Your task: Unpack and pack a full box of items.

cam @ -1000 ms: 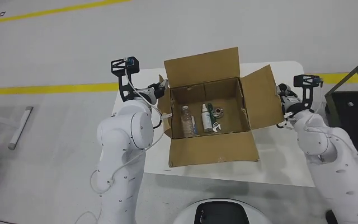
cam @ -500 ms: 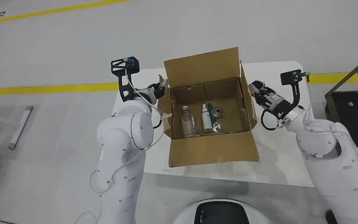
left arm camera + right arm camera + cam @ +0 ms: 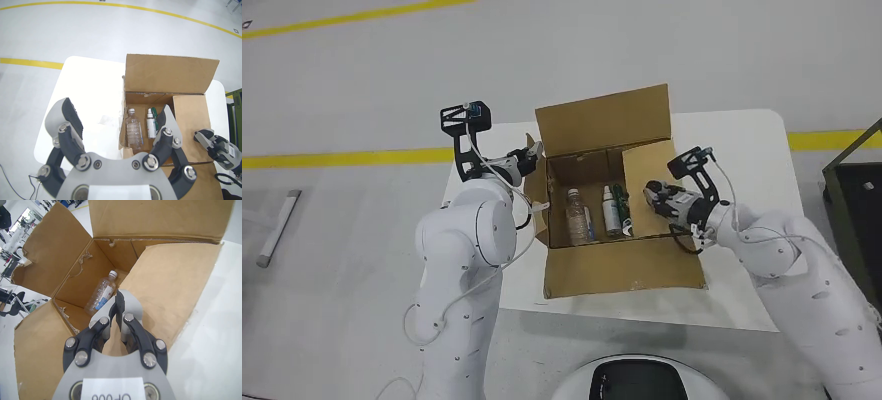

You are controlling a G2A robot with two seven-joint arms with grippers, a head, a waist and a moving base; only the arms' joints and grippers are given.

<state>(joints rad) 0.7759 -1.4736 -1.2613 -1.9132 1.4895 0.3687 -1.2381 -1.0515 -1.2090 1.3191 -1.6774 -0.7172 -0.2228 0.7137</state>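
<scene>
So, packing looks nearly done: bottle (image 3: 577,215) and spray bottle (image 3: 612,210) inside box (image 3: 622,265) — right jaws closed against the folded-in side flap (image 3: 642,165), left jaws open, other flaps still to fold.

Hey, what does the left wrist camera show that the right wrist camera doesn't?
Left wrist, not right wrist: the white spray bottle with a green item beside it in the box, and the open left gripper. Right wrist, not left wrist: the torn side flap's inner face and a chair behind. Both: the clear bottle, the right gripper over the inward-folded flap.
</scene>
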